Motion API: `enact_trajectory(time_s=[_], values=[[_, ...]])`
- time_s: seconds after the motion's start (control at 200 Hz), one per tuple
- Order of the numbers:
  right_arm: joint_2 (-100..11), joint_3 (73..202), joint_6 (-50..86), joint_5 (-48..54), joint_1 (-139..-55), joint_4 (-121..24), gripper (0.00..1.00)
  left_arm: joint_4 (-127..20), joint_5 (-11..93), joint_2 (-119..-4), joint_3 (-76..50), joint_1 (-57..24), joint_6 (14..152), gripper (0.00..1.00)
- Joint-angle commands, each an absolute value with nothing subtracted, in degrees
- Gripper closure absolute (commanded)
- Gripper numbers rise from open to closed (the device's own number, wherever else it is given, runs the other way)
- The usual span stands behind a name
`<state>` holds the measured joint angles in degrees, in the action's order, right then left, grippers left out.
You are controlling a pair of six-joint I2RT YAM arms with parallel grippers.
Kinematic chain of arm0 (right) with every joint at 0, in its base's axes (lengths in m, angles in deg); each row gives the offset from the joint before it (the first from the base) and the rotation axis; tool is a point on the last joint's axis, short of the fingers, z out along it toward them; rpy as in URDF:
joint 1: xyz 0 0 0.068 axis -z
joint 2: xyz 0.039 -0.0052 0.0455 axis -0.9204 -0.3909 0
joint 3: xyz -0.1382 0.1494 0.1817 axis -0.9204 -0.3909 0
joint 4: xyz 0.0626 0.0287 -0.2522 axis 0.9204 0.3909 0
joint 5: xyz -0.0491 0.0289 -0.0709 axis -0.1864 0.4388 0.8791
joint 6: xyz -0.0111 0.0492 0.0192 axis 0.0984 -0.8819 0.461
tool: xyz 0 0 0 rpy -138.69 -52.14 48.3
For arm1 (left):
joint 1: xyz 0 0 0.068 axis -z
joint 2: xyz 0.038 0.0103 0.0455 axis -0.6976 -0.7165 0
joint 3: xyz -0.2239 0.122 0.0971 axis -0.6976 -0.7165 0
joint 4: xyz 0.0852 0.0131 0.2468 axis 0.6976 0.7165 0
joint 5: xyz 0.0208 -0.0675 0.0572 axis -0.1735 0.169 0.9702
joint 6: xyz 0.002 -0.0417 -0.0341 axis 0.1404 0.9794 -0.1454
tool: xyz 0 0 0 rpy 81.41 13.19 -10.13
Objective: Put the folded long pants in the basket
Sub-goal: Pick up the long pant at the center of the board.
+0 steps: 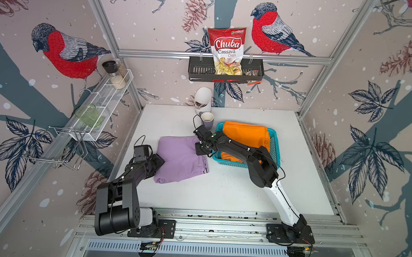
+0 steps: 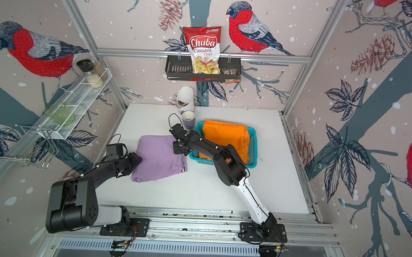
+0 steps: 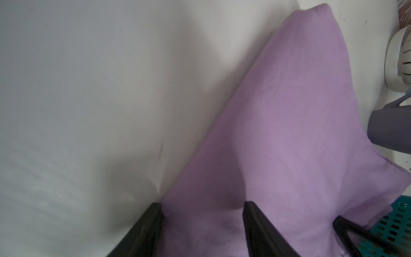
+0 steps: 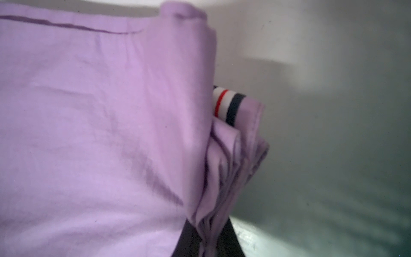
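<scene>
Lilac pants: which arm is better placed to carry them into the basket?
Right. The right gripper is shut, apparently on the edge of the lilac pants nearest the basket; the left gripper sits open at the far edge.

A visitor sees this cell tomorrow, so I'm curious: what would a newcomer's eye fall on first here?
Probably the bright orange folded cloth pants, filling the turquoise perforated plastic basket right of centre. Next, the lilac-purple folded cloth pants lying on the white tabletop left of the basket. On the back wall, a red-and-white Chuba cassava chips bag stands in a black slotted rack.
</scene>
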<state>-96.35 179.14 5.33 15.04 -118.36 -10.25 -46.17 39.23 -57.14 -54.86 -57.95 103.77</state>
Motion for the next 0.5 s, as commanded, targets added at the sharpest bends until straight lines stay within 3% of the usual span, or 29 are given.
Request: enact_trajectory(time_s=[0.0, 0.3, 0.375, 0.495], values=[[-95.67, 179.03, 6.48, 17.86, -118.51, -7.9, 1.0, -46.46, 41.08, -58.88, -55.21, -57.99, 103.45, 0.37], [-95.63, 178.05, 7.38, 17.6, -118.91, -8.61, 1.0, -44.39, 51.33, -55.35, -49.73, -58.14, 100.3, 0.33], [-95.61, 177.56, 7.74, 17.79, -118.96, -8.83, 1.0, -45.07, 48.62, -57.57, -47.3, -58.25, 97.63, 0.27], [-95.63, 177.19, 7.81, 17.68, -118.98, -9.61, 1.0, -46.92, 39.87, -63.62, -45.03, -58.28, 95.27, 0.27]])
